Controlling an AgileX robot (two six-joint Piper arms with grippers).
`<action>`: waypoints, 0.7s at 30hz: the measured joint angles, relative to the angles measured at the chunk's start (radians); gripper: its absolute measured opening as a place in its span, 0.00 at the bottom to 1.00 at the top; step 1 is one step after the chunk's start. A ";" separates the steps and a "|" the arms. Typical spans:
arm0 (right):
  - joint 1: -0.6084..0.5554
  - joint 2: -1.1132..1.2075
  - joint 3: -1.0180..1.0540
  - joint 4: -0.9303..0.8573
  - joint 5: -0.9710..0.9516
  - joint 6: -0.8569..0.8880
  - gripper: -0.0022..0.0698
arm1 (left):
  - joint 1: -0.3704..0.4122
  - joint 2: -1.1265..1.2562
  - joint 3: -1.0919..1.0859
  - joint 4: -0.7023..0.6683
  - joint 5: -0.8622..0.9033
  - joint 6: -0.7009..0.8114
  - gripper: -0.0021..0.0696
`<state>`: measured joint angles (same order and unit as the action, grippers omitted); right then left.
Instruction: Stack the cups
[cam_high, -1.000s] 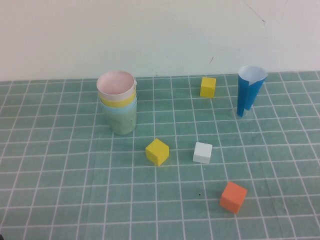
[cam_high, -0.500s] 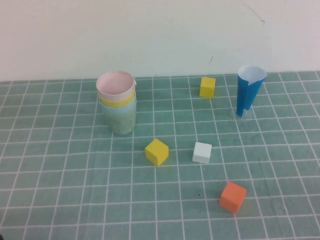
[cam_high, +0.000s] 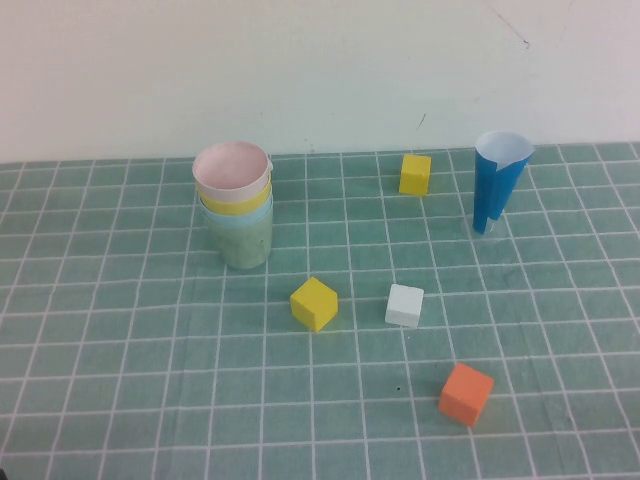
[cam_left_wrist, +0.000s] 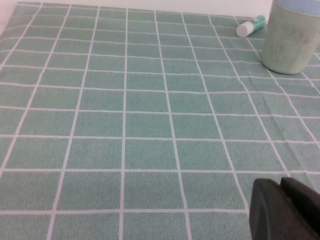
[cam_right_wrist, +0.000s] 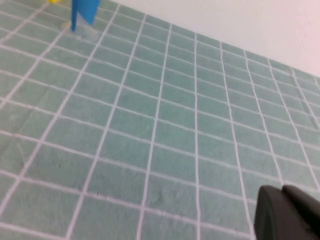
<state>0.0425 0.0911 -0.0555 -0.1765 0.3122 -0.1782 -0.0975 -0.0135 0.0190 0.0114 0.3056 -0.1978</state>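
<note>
The four pastel plastic cups (cam_high: 236, 205) stand nested in one upright stack, pink on top, then yellow, light blue and sage green lowest. The left gripper (cam_left_wrist: 286, 210), jaws pressed together, is raised over the green grid mat (cam_left_wrist: 125, 125), well apart from the stack. The right gripper (cam_right_wrist: 287, 212), also closed, is well apart from the tall dark blue cone (cam_right_wrist: 84, 12).

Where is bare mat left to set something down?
Free: the near left, in front of the cup stack, and the strip between stack and far yellow cube. Crowded: the centre-right cubes and blue cone. Left pincer and right pincer are shut, withdrawn.
</note>
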 joint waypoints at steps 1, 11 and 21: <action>-0.009 -0.032 0.028 -0.002 0.000 0.000 0.03 | 0.000 0.000 0.000 0.000 0.000 0.000 0.03; -0.040 -0.103 0.080 -0.004 0.034 0.000 0.03 | 0.000 0.000 0.000 0.000 0.000 0.000 0.03; -0.042 -0.103 0.080 -0.005 0.035 0.013 0.03 | 0.000 0.000 0.000 0.000 0.001 0.002 0.03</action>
<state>0.0000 -0.0120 0.0245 -0.1820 0.3474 -0.1652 -0.0975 -0.0135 0.0190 0.0114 0.3070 -0.1954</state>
